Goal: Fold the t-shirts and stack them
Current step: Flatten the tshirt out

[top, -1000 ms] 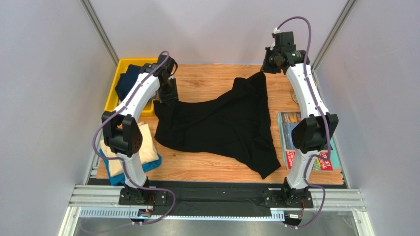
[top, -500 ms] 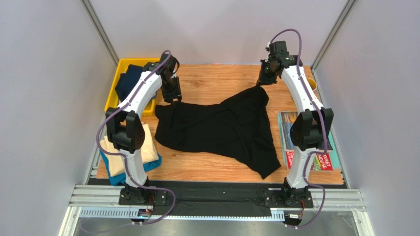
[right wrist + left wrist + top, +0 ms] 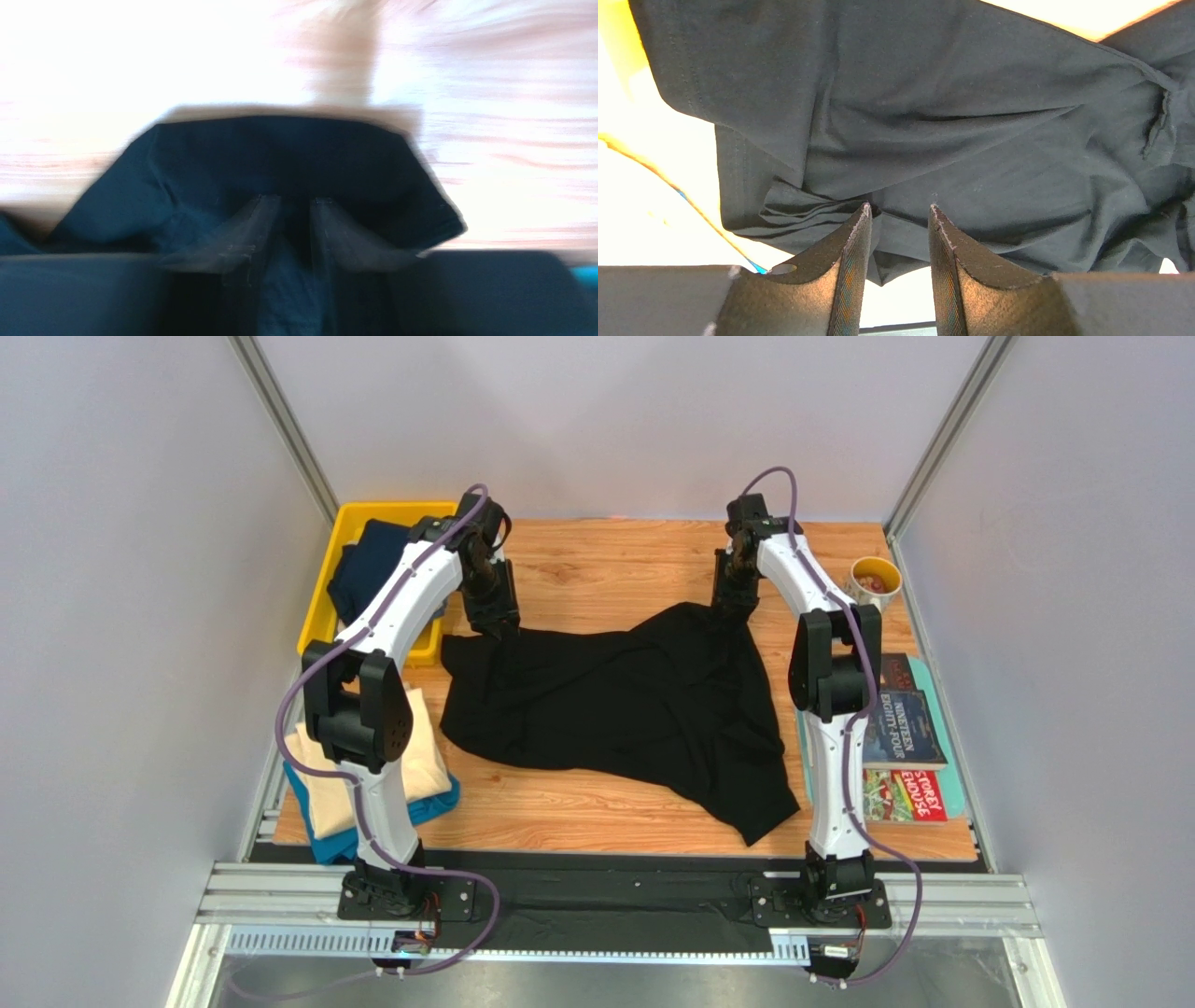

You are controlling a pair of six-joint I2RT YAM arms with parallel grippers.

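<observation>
Top view: a black t-shirt [image 3: 617, 707] lay loosely spread across the middle of a wooden table [image 3: 589, 819]. Its far edge sagged, and a pointed flap trailed toward the lower right. The left gripper [image 3: 494, 616] sat at the shirt's upper left corner and the right gripper [image 3: 730, 602] at its upper right corner.

In the left wrist view, the left gripper's [image 3: 899, 208] jaws were narrow. Folds of black cloth gathered below the tips, but it hovered part open and held nothing. The right wrist view was blurred. The right gripper [image 3: 296, 199] showed a narrow gap over dark cloth, but whether it gripped could not be told.

A navy shirt [image 3: 368, 567] filled a yellow bin [image 3: 320, 588] at upper left. A cream shirt [image 3: 320, 791] lay on a teal shirt [image 3: 330, 843] at lower left, and books [image 3: 905, 756] lay at the right edge.

The step seemed to be flattening the black shirt before folding. To do it well, both corners should probably be drawn apart until the far edge ran straight, then set down on the wood together. The trailing flap at lower right would need smoothing, with the cloth kept away from the books.
</observation>
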